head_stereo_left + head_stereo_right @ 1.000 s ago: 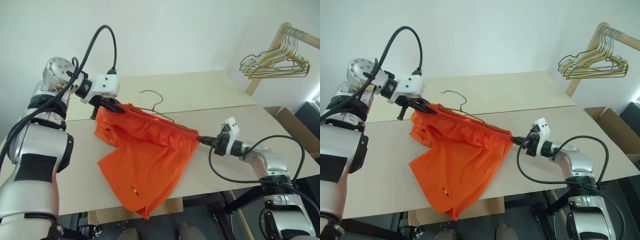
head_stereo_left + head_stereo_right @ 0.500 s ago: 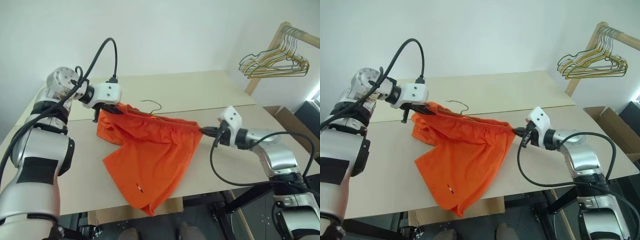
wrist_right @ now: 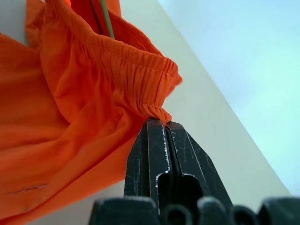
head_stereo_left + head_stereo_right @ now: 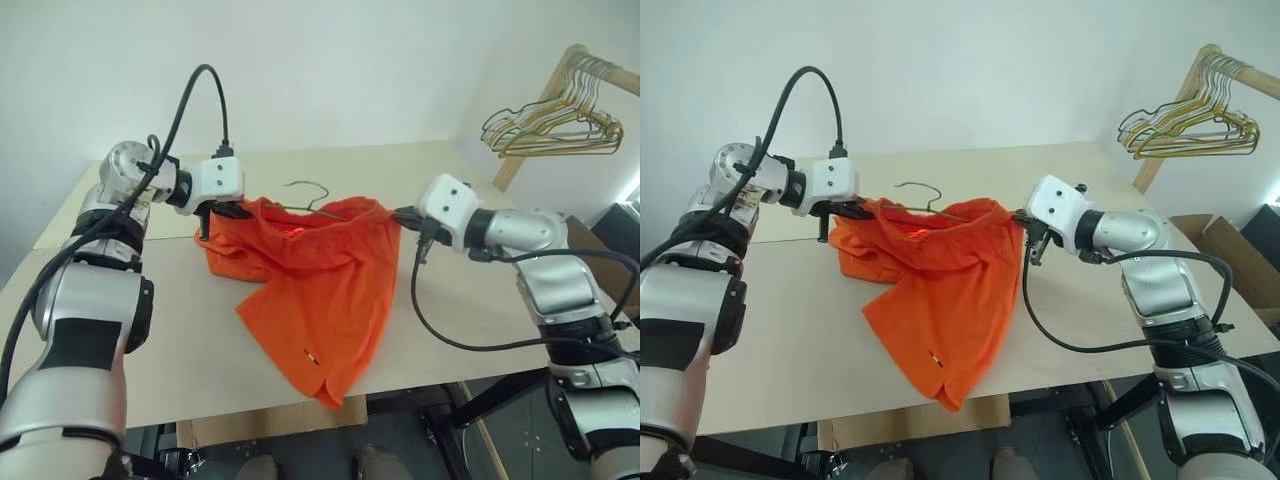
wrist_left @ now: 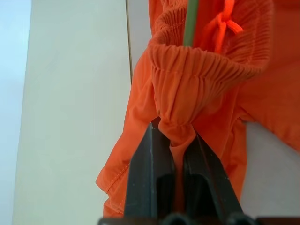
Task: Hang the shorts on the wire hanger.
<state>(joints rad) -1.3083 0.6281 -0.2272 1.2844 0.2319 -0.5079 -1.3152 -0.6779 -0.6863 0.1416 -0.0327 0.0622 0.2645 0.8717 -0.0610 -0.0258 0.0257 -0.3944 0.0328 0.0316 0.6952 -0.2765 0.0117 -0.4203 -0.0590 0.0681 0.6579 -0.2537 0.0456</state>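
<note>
Sagging bright orange shorts (image 4: 320, 270) bunch at their gathered elastic waistband.

Thin dark greenish-grey wire hanger (image 4: 305, 187): hook, short neck and upper parts of both arms visible, rest of triangular body hidden inside bright orange fabric shorts (image 4: 320, 275). Shorts' small label (image 4: 306, 352) too small to read. Bunch of golden and dark wire hangers (image 4: 548, 128) on wooden rack (image 4: 545, 100): rack cut by picture's right edge.
</note>
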